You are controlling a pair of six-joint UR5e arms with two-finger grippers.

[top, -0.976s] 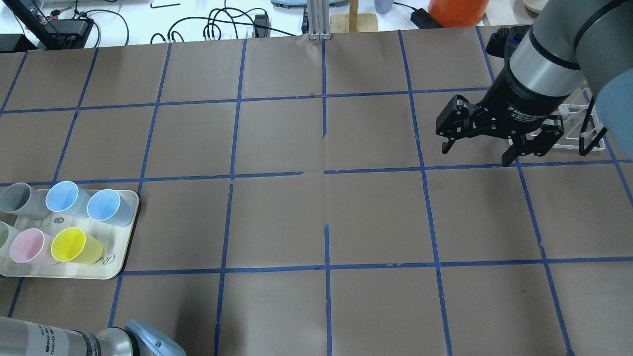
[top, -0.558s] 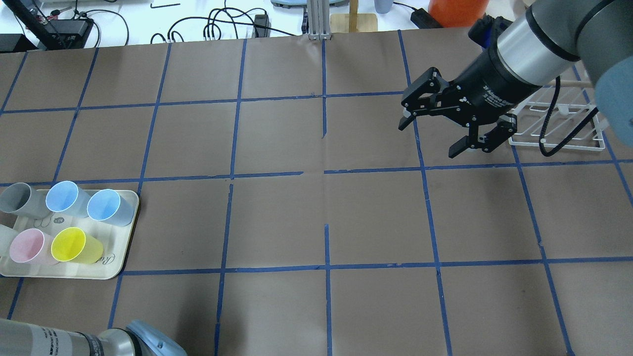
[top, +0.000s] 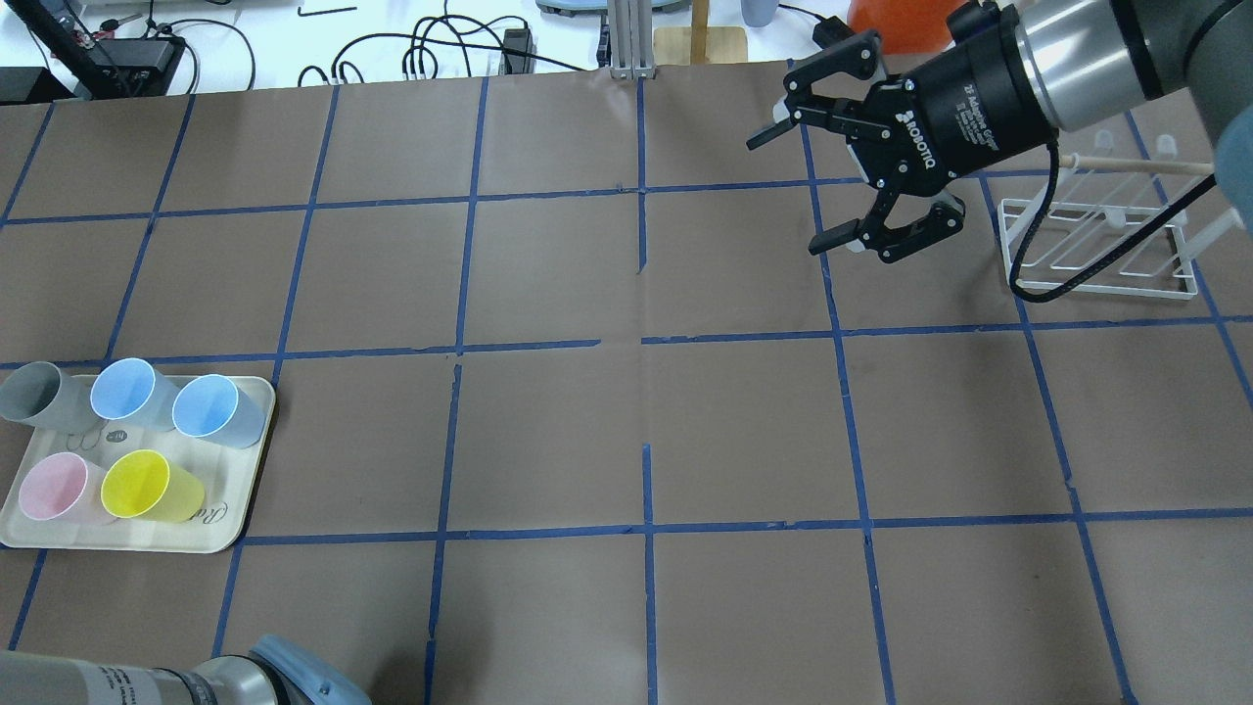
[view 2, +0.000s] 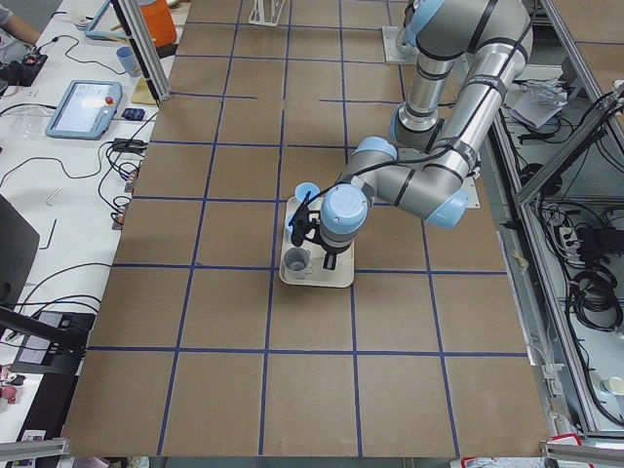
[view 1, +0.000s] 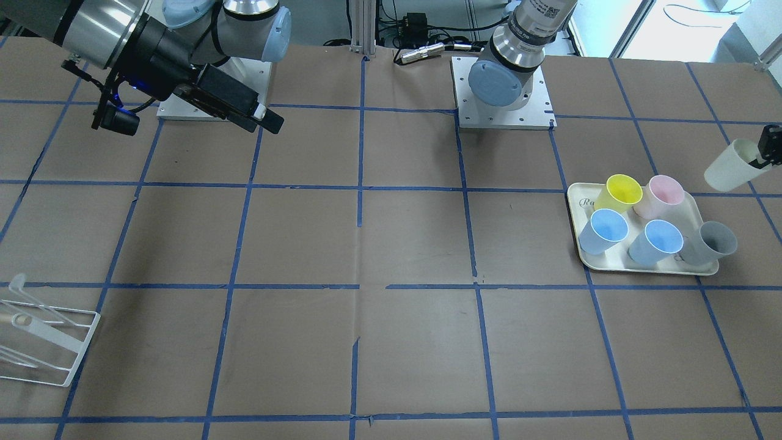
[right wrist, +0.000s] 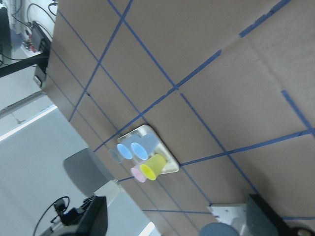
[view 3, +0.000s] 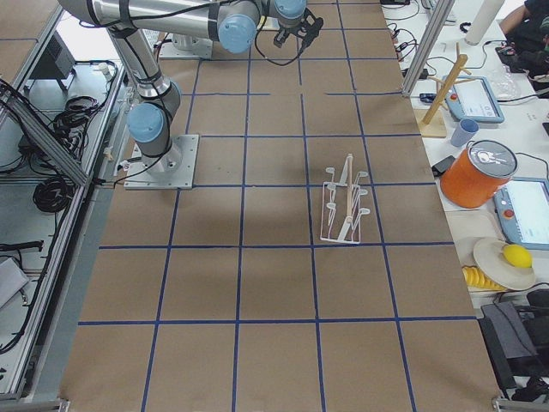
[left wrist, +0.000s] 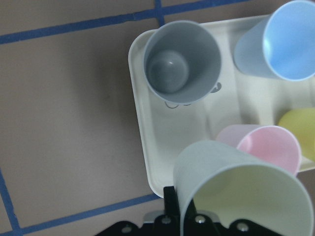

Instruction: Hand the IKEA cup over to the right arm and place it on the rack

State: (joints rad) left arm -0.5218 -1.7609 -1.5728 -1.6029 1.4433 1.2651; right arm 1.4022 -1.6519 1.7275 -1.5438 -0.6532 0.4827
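The cream-white IKEA cup (view 1: pixel 728 168) hangs tilted in the air just off the tray's robot-side corner. My left gripper (view 1: pixel 765 154) is shut on its rim. In the left wrist view the cup (left wrist: pixel 231 187) fills the foreground above the tray (left wrist: pixel 142 142); one finger (left wrist: pixel 170 199) presses its outer wall and the other is hidden. The cup is out of the overhead view. My right gripper (top: pixel 788 196) is open and empty, held slanting down above the table, pointing left, with the white wire rack (top: pixel 1096 245) behind it.
The cream tray (top: pixel 235 509) holds a grey cup (top: pixel 34 392), two blue cups (top: pixel 127 389), a pink cup (top: pixel 54 487) and a yellow cup (top: pixel 147 485). An orange container (top: pixel 901 24) and a wooden stand (top: pixel 700 39) sit beyond the table's far edge.
My right gripper has swung up and left, away from the rack, turning to point slantwise down to the left, still open. The pale cup at the overhead view's left edge has left that view.
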